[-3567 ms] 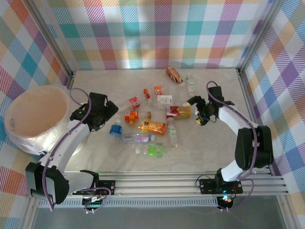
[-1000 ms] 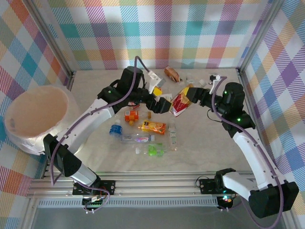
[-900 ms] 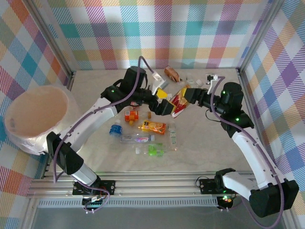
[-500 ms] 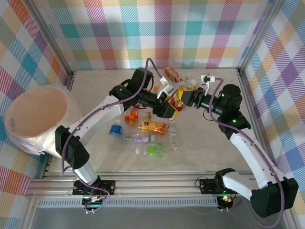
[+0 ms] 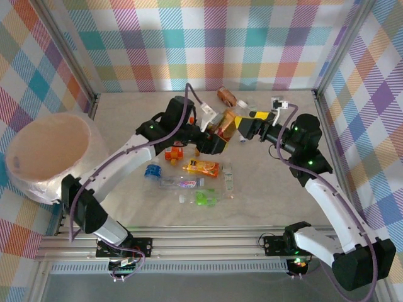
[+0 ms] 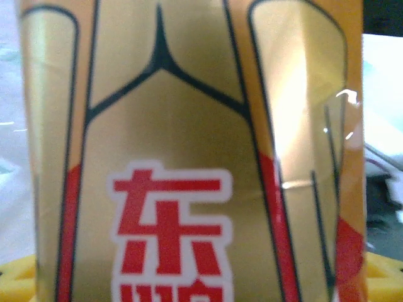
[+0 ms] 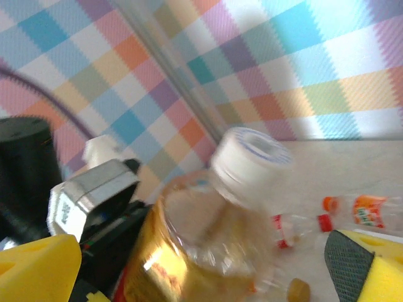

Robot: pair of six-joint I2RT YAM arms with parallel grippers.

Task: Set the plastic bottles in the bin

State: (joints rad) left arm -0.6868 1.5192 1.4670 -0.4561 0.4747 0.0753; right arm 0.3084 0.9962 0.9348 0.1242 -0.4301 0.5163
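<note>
Golden-labelled bottle (image 5: pixel 225 125) hangs above the table (image 5: pixel 283 182), clamped in the left gripper (image 5: pixel 218 133). Its capped end points between the right gripper's (image 5: pixel 243 126) jaws, which are spread wide and clear of it. The bin (image 5: pixel 31 186) lies well apart to the left, so the left arm is nearer.

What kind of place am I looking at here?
Probably a robot test booth: a table fenced with checked cloth walls, two robot arms bolted to a metal rail at its edge, small bottles scattered on it, and a bin alongside.
</note>
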